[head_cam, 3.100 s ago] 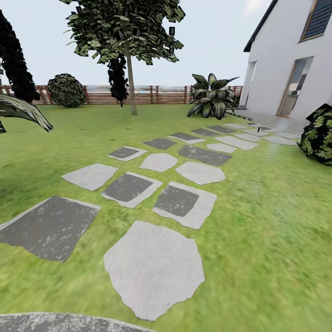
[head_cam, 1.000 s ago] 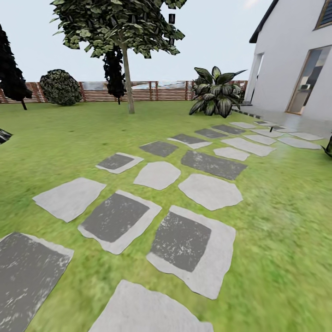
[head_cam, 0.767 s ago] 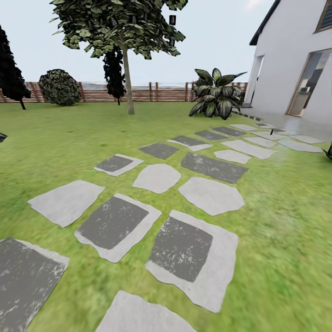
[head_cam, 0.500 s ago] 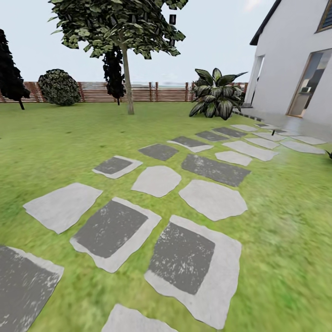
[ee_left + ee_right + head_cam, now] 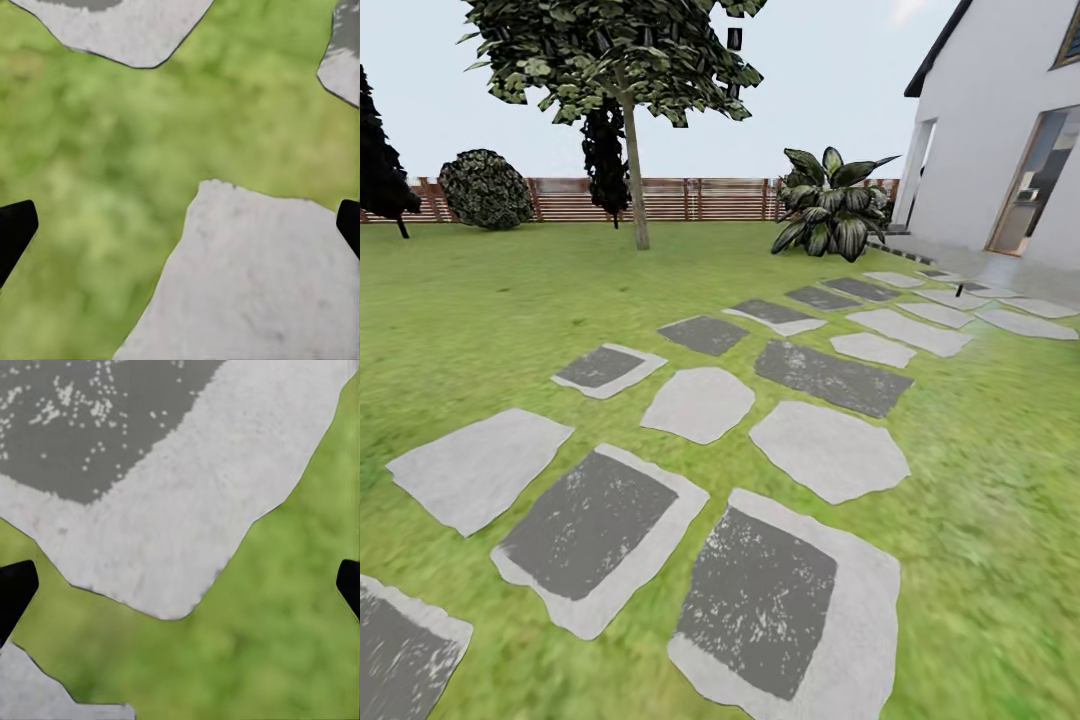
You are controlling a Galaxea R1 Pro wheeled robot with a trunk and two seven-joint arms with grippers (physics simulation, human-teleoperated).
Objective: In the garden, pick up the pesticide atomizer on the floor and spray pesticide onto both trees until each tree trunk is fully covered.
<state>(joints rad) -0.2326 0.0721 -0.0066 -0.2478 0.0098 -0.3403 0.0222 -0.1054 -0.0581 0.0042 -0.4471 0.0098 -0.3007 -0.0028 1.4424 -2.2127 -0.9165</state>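
Note:
Pale and dark stone slabs [image 5: 700, 402] of the floor run through the grass toward the house. Far ahead at the right, a tiny dark upright thing, the pesticide atomizer [image 5: 958, 291], stands on a pale slab; it is too small for detail. One tree [image 5: 622, 60] with a bare grey-brown trunk [image 5: 638, 195] rises at the back of the lawn. My left gripper [image 5: 180, 229] hangs open over grass and a pale slab [image 5: 255, 285]. My right gripper [image 5: 180, 589] is open too, above a slab with a dark centre [image 5: 90, 427]. Nothing sits between either pair of fingers.
A white house [image 5: 985, 130] with a doorway [image 5: 1038, 180] stands at the right. A broad-leaved plant [image 5: 830, 212] grows near its corner. A slatted wooden fence [image 5: 710, 200] closes the back, with a round bush [image 5: 485, 188] and dark narrow trees [image 5: 380, 150] before it.
The whole head view has shifted: the camera has advanced along the slab path, so near slabs slid down and out, and the house and the atomizer's slab sit slightly closer.

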